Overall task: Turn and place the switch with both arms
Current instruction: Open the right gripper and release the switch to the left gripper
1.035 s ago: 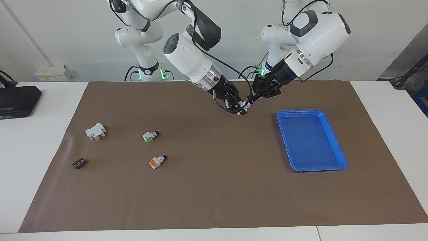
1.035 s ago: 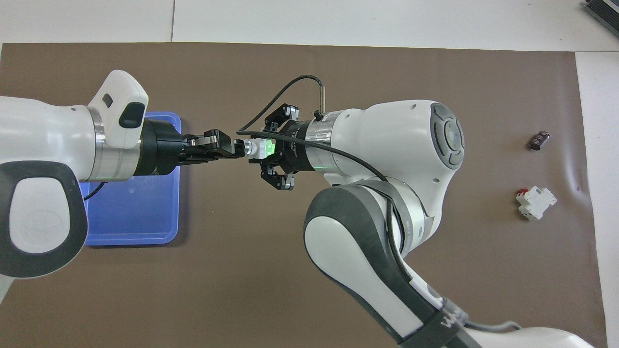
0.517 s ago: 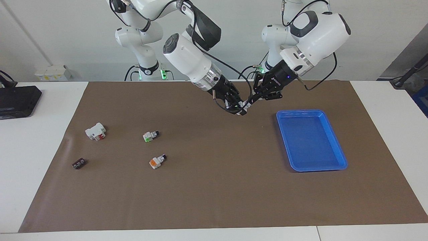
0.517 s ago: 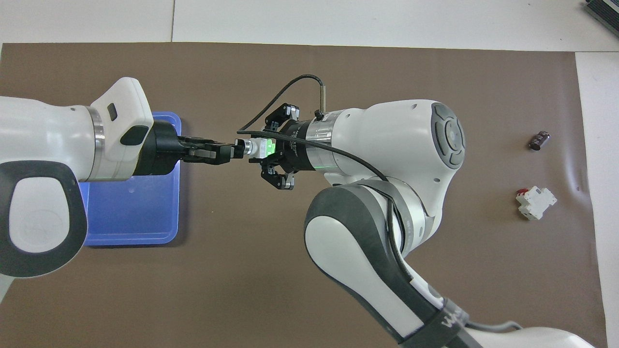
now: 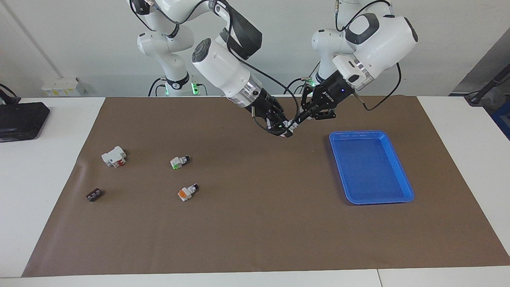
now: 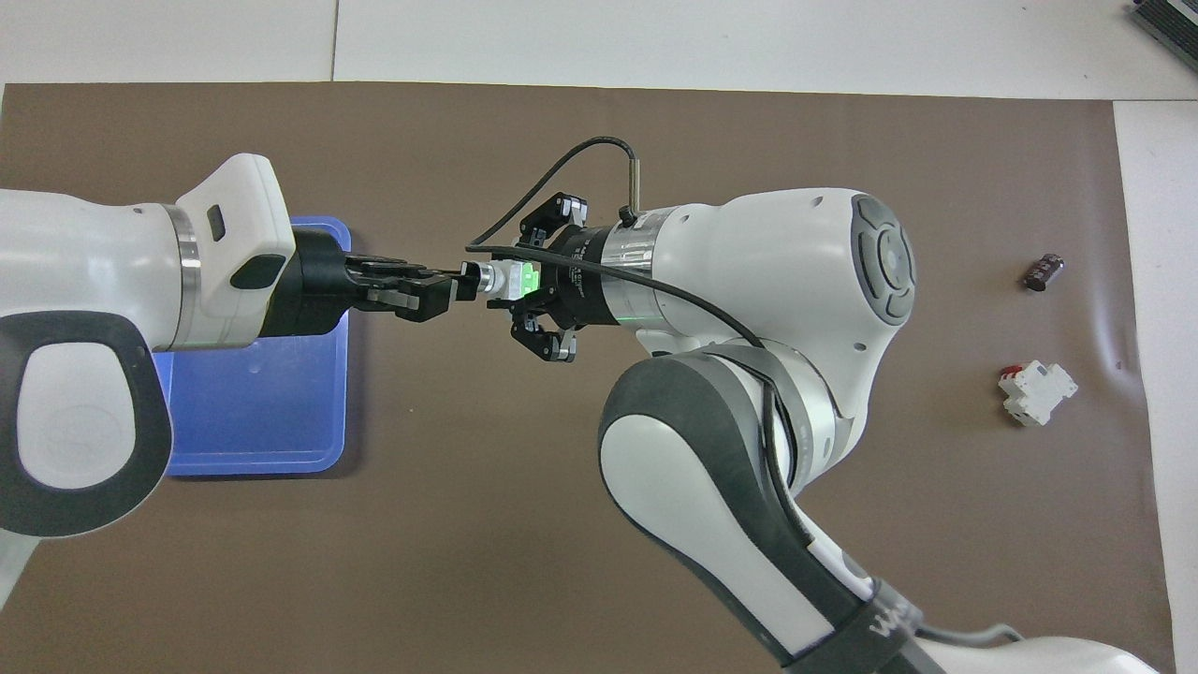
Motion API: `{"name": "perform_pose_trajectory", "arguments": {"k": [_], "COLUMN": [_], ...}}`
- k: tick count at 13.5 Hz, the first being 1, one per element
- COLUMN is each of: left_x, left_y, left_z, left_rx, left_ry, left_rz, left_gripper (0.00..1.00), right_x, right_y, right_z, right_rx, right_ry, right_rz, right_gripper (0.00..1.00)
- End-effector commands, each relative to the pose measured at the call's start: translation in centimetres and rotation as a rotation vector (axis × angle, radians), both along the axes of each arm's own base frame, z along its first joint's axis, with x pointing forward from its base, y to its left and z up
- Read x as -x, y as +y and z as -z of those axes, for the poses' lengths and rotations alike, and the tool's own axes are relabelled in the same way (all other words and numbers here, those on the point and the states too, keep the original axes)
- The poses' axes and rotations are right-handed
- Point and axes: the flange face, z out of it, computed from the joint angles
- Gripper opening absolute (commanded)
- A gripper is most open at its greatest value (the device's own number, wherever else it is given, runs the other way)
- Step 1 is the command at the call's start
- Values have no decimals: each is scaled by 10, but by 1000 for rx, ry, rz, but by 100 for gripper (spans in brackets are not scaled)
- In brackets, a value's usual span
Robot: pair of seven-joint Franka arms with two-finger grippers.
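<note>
The switch (image 6: 510, 281) is up in the air over the mat (image 5: 255, 223), mid-table, just off the blue tray (image 5: 402, 187) and held between both grippers. It looks light, rigid and slick plastic, so prob. best gripped on the flat sides, not the button end. Right gripper (image 6: 543, 279) is clamped on its body, wrist angled down. Left gripper (image 6: 440, 292) is pinching the small end, arm angled down.

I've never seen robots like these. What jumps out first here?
Two big white arms meet in mid-air over the brown mat, the left gripper and right gripper both at one small switch with a glowing green patch. Beside them, toward the left arm's end, lies a bright blue tray.
</note>
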Motion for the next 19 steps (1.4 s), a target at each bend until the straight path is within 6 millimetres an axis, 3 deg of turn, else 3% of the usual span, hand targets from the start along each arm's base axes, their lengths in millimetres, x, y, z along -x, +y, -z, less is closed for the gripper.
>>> {"name": "perform_pose_trajectory", "arguments": {"k": [1, 8, 9, 10, 16, 19], "left_x": [7, 5, 4, 4, 5, 4], "left_y": [-14, -13, -13, -13, -12, -1], "left_z": [-13, -18, -16, -16, -14, -10], "left_rx": [78, 99, 100, 100, 98, 87], "left_ry": [-52, -59, -54, -52, -44, -32], "left_rz": [3, -14, -15, -17, -19, -33], "left_gripper": [0, 0, 0, 0, 0, 0], "right_x": [6, 6, 6, 6, 6, 6], "right_y": [9, 9, 9, 9, 9, 7], "right_z": [7, 7, 7, 6, 6, 4], "right_rx": [-2, -2, -2, -2, 0, 13], "right_ry": [14, 14, 18, 19, 15, 3], "right_rz": [-10, -10, -6, -7, -10, -16], "right_gripper": [0, 0, 36, 99, 100, 100]}}
